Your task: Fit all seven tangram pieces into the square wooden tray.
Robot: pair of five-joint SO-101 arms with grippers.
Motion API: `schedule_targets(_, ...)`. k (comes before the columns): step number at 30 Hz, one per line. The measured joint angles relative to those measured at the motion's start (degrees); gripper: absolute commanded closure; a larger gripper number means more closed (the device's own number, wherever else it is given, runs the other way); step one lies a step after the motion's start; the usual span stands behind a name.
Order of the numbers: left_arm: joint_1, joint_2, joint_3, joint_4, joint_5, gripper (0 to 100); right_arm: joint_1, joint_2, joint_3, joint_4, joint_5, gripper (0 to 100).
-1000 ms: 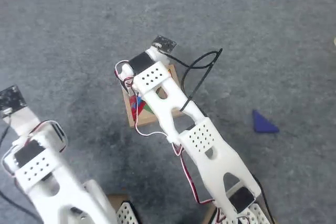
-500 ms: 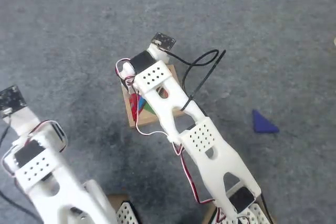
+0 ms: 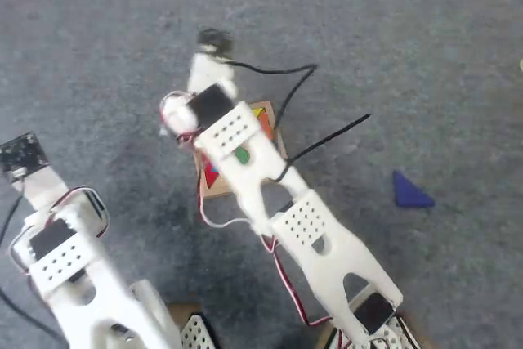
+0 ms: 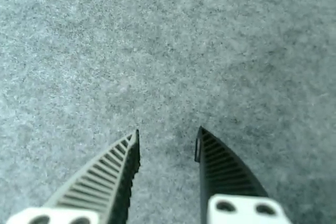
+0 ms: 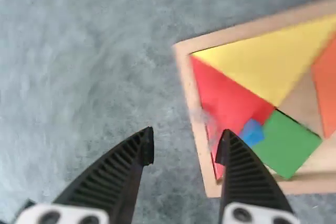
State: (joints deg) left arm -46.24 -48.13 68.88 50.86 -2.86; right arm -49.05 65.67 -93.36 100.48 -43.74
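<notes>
Right arm (image 3: 270, 194), over the last second: its wrist has swung away from above the square wooden tray (image 3: 211, 190) toward the tray's far left corner, so more of the tray's filling is uncovered than before. The right claw (image 5: 187, 132) stands wide and empty, one jaw above the tray's rim (image 5: 185, 85), the other above bare table. This reads as a withdrawal after a placement, not an approach to a grasp.

Tray contents, right wrist view: yellow triangle (image 5: 262, 61) along one side, red triangle (image 5: 223, 103) against the rim next to it, green square (image 5: 286, 142), orange piece (image 5: 325, 93) at the picture's edge, small blue piece (image 5: 252, 132) between red and green. A patch of bare wood (image 5: 299, 100) shows between yellow, orange and green, so the tray is judged not yet full.

Surroundings: grey table (image 3: 409, 63). The left arm (image 3: 61, 259) is well apart from the tray, and the left claw (image 4: 168, 130) is wide with nothing between its jaws, above bare table. A blue triangle (image 3: 411, 191) lies flat on the table well apart from the tray, on the right arm's side; it is at least one piece left to fit.

Obstructions: the right arm's forearm lies across the tray in the high view, hiding its middle, and a black cable (image 3: 327, 132) trails beside it. Only bare table lies between the blue triangle and the tray.
</notes>
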Motion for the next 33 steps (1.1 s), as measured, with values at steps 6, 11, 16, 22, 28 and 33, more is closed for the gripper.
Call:
schedule_targets(6, 0.0, 0.0, 0.1, 0.0, 0.0, 83, 0.3, 3.5, -0.3, 0.0, 2.2, 80.0)
schedule_targets(11, 0.0, 0.0, 0.2, 0.0, 0.0, 83, 1.6, 7.6, -0.3, -0.9, 2.3, 80.0)
schedule_targets(16, 0.0, 0.0, 0.2, 0.0, 0.0, 83, 1.8, 8.4, -0.3, -1.1, 2.5, 80.0)
schedule_targets(22, 0.0, 0.0, 0.2, -0.2, 0.0, 83, 2.2, 8.4, -0.3, -0.3, 2.5, 80.0)
schedule_targets(28, 0.0, 0.0, 0.2, -0.2, 0.0, 83, 7.7, 8.4, -0.3, 0.0, 2.6, 80.0)
schedule_targets(33, 0.0, 0.0, 0.2, -0.4, 0.0, 83, 8.8, 9.7, -0.3, 0.0, 2.6, 80.0)
